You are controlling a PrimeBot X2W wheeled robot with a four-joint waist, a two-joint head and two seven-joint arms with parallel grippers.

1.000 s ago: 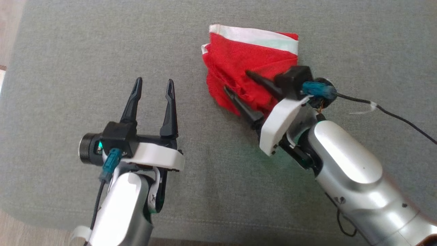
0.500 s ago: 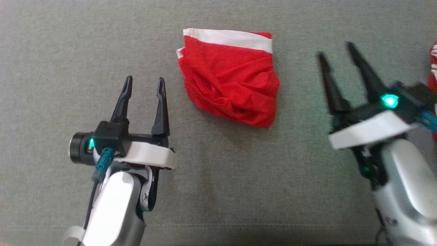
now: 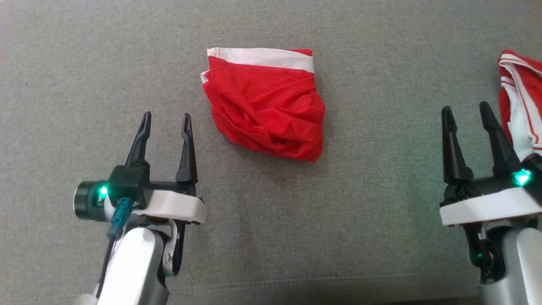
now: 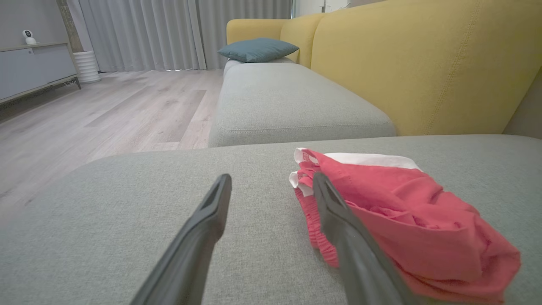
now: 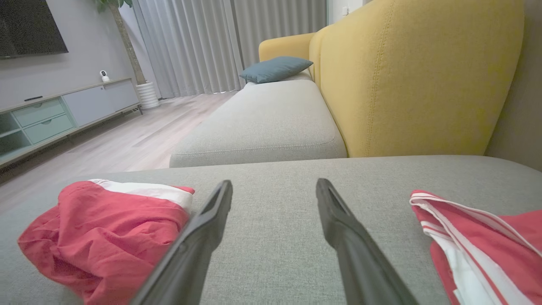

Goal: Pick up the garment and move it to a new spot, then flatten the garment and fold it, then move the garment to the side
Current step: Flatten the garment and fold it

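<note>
While the bundled red garment lies on the grey cushion, our left hand sits just beside its near-left corner, clearly nearer; our right hand stands well apart off its right side. Both hands gape wide, empty.

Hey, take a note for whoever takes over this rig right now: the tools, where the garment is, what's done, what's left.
Left tool: open, empty, over the grey cushion, just left of the red garment.
Right tool: open, empty, well right of it, beside a striped garment.
Done: red garment lies free between the tools in a compact, somewhat rumpled fold, white band at its far edge.
Left: probably moving it to the side; whether this spot already counts is unclear. Striped garment looks folded.
</note>
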